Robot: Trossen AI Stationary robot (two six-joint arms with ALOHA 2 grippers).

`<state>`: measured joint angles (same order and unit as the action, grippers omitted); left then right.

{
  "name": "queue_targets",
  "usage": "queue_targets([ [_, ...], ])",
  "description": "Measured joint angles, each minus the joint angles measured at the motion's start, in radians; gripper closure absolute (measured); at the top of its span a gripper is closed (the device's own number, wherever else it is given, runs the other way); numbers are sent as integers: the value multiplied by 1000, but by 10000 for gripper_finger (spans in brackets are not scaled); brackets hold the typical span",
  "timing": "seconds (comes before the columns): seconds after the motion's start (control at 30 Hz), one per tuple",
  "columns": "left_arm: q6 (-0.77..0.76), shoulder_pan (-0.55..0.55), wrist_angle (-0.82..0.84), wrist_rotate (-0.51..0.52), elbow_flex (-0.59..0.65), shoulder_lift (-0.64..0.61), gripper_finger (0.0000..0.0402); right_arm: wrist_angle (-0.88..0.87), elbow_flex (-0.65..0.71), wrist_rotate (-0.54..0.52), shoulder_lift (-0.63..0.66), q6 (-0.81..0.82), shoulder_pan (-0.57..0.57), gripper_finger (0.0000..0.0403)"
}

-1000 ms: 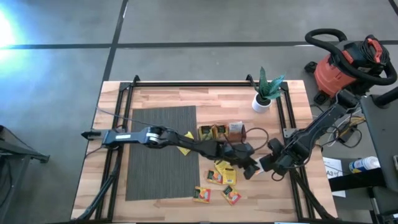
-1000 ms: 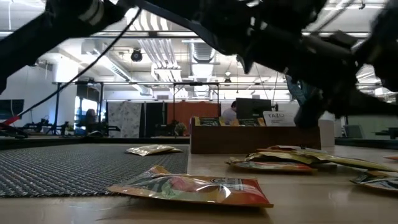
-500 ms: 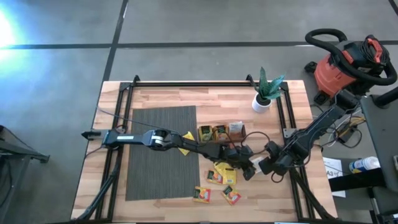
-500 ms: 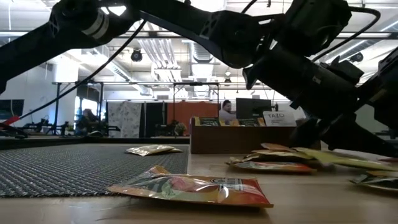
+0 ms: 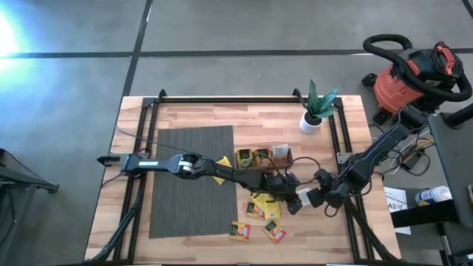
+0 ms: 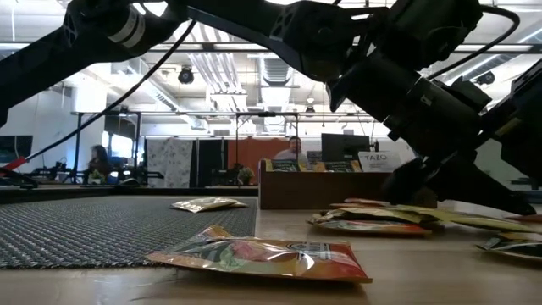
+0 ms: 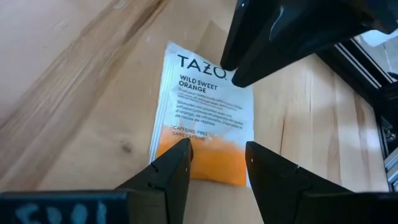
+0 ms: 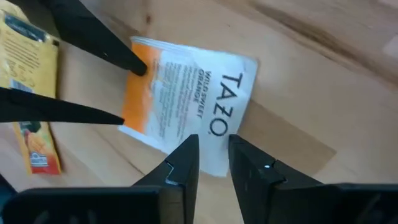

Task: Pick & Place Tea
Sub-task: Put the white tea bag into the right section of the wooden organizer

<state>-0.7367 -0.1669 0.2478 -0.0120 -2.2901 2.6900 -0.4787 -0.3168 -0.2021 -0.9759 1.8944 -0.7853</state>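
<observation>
A wooden table seen from above, with two dark robot arms reaching toward each other near its right side. Between them lies a white and orange tea sachet, flat on the bare wood. The left gripper has its fingers spread apart, their tips at the orange end of the sachet, not closed on it. The right gripper faces it from the other end, its fingers only narrowly apart over the white edge; it grips nothing that can be seen.

Most of the job appears to be left. Several more sachets lie scattered toward the front edge, right of a grey ribbed mat, and one yellow sachet lies at the mat's right edge. A small wooden tray behind the grippers holds a few sachets upright. A potted plant stands near the back right corner.
</observation>
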Motion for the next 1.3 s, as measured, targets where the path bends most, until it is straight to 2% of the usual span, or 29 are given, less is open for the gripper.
queue_targets([
  [0.17,-8,-3,-7,2,2,1,243,13,4,-40,-7,2,-2,300],
  [0.4,-9,-5,-12,-4,4,1,243,205,65,-63,-49,9,-3,288],
  [0.53,-19,-5,-12,-5,4,1,243,233,70,-118,-59,-17,-3,288],
  [0.63,-23,-5,-13,-5,5,1,243,221,60,-161,-60,-49,-2,298],
  [1.0,0,-14,14,21,9,-35,243,224,40,-169,-59,-146,-2,376],
  [1.17,11,-23,117,92,13,-101,243,189,-14,-171,-53,-278,-2,392],
  [1.3,47,-40,219,203,11,-189,243,18,-98,-184,-37,-390,-2,393],
])
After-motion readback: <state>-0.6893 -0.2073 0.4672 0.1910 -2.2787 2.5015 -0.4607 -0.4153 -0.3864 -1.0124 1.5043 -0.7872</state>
